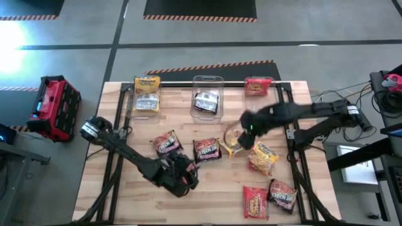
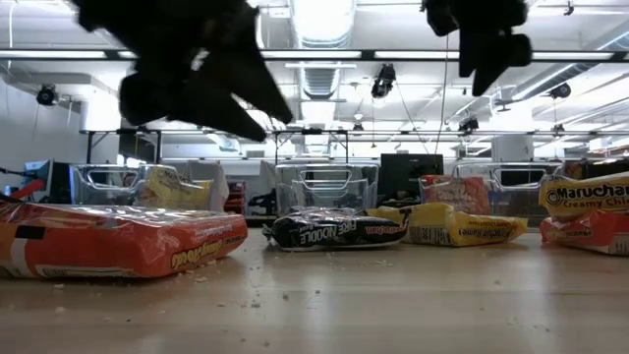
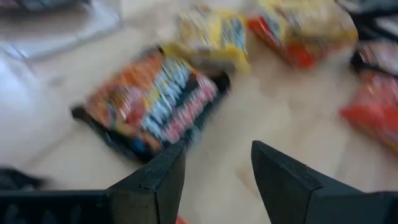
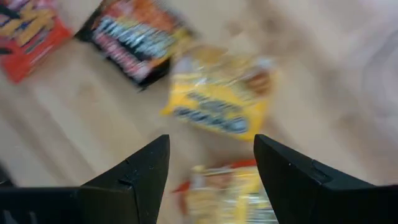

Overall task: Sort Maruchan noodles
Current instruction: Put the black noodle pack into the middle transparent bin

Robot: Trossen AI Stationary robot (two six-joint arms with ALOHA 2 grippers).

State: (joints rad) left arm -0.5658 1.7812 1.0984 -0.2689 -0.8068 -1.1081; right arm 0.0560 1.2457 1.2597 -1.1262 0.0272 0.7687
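Loose Maruchan noodle packets lie flat on the wooden table: a red-and-dark one (image 1: 166, 144), a dark one (image 1: 207, 149), two yellow ones (image 1: 231, 143) (image 1: 262, 157), and a red (image 1: 254, 201) and a dark one (image 1: 282, 193) near the front right. My left gripper (image 1: 188, 174) (image 3: 217, 155) hovers open at the front left, pointing at the dark packet (image 3: 152, 102). My right gripper (image 1: 247, 129) (image 4: 211, 146) hangs open above the yellow packets (image 4: 217, 99), holding nothing.
Three clear bins stand along the far edge: the left one (image 1: 146, 94) holds two yellow packets, the middle one (image 1: 206, 100) a dark packet, the right one (image 1: 257, 86) a red packet. A red toolbox (image 1: 56, 107) sits off the table's left.
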